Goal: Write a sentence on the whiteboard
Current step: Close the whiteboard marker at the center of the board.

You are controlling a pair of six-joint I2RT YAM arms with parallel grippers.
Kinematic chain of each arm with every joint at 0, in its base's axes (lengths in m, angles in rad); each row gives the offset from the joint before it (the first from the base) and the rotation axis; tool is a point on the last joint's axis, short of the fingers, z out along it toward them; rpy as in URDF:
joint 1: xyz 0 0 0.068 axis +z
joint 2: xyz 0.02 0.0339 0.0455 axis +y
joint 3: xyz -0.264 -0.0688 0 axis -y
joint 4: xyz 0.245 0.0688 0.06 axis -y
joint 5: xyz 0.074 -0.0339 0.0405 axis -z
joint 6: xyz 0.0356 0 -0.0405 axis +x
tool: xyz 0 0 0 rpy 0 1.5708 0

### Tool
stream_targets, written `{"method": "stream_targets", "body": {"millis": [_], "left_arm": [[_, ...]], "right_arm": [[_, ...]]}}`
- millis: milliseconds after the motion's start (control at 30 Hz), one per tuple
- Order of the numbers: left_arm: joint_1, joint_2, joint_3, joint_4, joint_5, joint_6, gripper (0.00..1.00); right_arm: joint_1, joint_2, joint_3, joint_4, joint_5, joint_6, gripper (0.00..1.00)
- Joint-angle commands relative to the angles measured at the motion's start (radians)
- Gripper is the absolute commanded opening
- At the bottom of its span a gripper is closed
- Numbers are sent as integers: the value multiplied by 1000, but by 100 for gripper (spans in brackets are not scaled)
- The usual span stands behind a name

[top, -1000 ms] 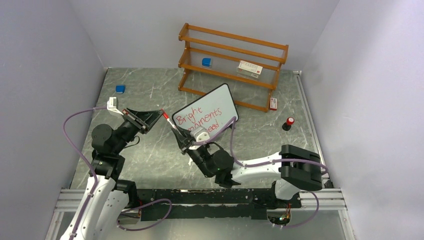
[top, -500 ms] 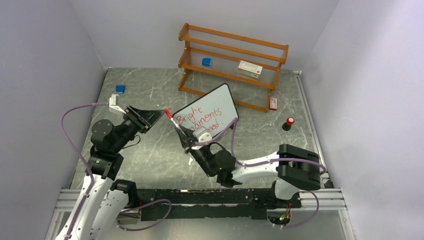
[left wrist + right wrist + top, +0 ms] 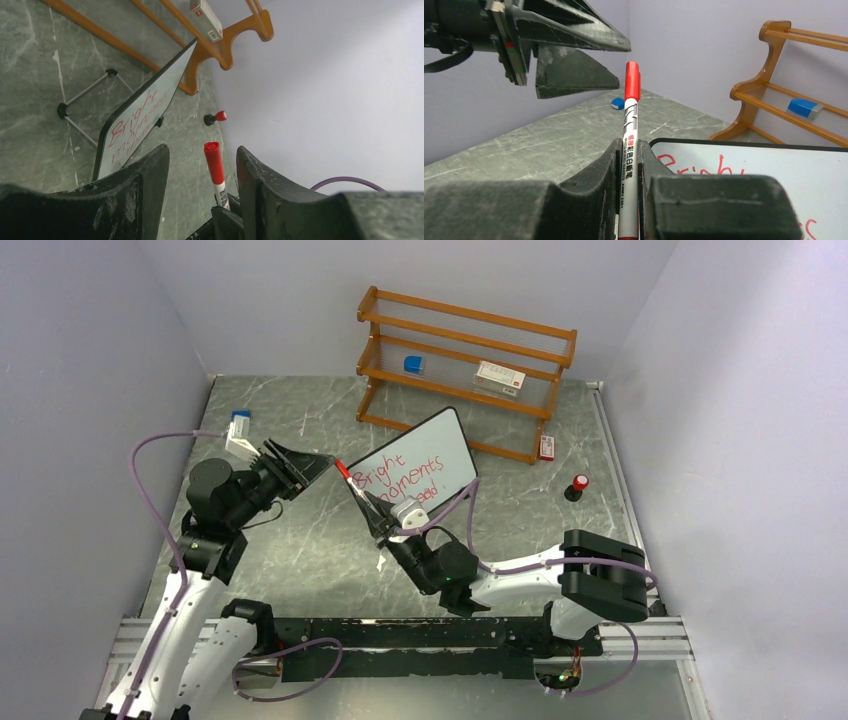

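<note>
Left gripper (image 3: 201, 150) faces the marker (image 3: 214, 160) tip just ahead — whiteboard (image 3: 420, 465) (shelf (image 3: 465, 350) behind) walls off beyond.

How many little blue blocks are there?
2. One blue block sits on the wooden shelf. The other blue block lies on the table by the left wall. More could be hidden behind the arms.

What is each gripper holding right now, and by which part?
The right gripper clamps the red-capped marker by its white barrel. The left gripper is open, holding nothing.
</note>
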Motion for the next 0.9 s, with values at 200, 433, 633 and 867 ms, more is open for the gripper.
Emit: {"method": "stream_targets", "body": {"millis": [200, 433, 633, 867], "left_arm": [[-7, 53, 33, 63, 89, -5, 51], [-16, 61, 2, 144, 92, -54, 36], [-70, 60, -44, 211, 77, -88, 13], [-130, 18, -99, 252, 34, -119, 5]], "right_arm": [[-1, -14, 27, 13, -36, -2, 0], [-1, -4, 41, 13, -44, -4, 0], [-1, 8, 56, 20, -41, -11, 0], [-2, 8, 63, 44, -48, 15, 0]]}}
